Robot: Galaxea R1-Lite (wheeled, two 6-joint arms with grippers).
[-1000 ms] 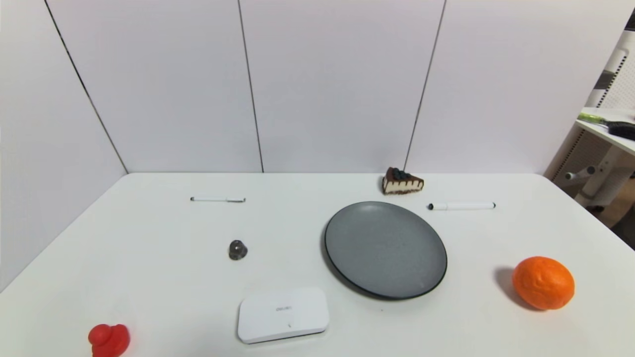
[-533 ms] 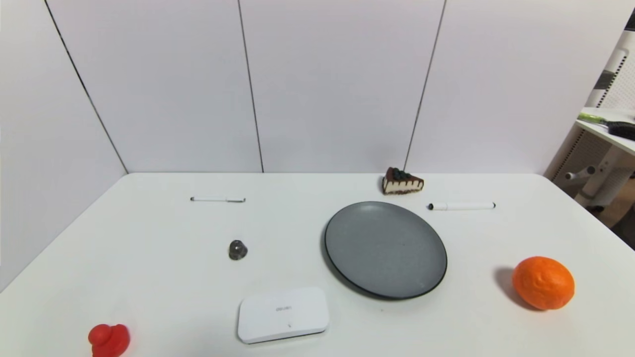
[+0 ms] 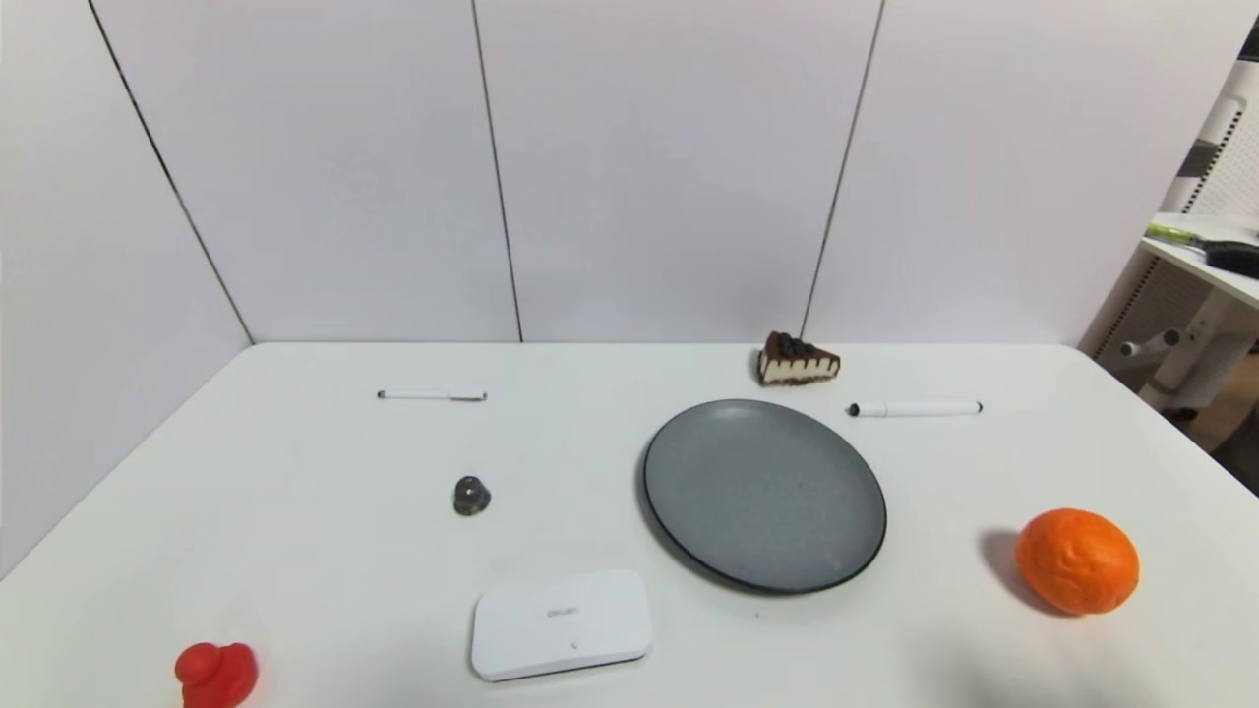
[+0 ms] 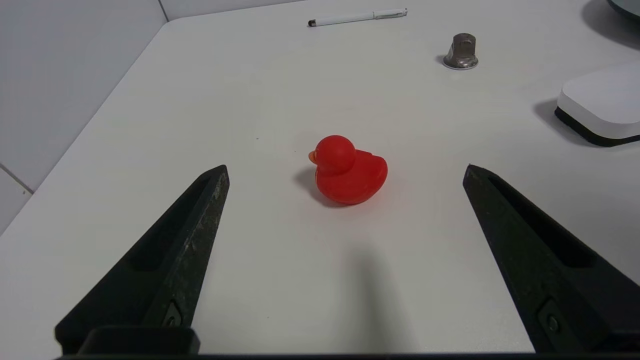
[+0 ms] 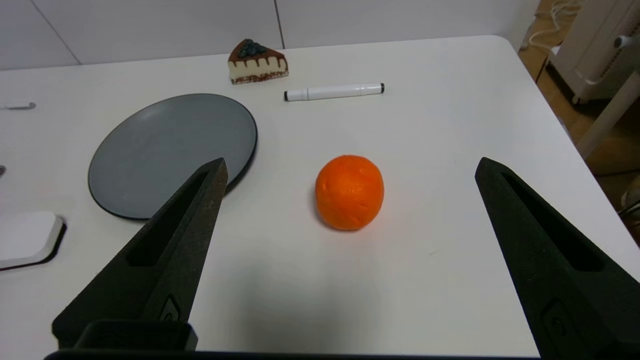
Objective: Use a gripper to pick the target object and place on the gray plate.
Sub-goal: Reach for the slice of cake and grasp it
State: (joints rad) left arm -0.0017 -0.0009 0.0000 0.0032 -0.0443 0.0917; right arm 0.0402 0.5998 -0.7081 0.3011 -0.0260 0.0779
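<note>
The toy cake slice [image 3: 797,360] sits at the far edge of the table by the wall, just behind the gray plate [image 3: 765,494]. Both show in the right wrist view too: the cake slice [image 5: 257,62] and the plate [image 5: 172,152]. My right gripper [image 5: 348,167] is open and empty, held above the near right of the table, short of the orange fruit. My left gripper [image 4: 345,170] is open and empty, above the near left of the table, short of the red duck. Neither gripper shows in the head view.
An orange fruit [image 3: 1077,560] lies near right, a red toy duck [image 3: 216,674] near left. A white rounded box [image 3: 561,624] lies in front of the plate. A white marker [image 3: 915,408] lies right of the cake. A pen [image 3: 431,395] and a small metal knob [image 3: 472,496] lie left.
A faint shadow has appeared on the table at the near right in the head view. The objects have not moved.
</note>
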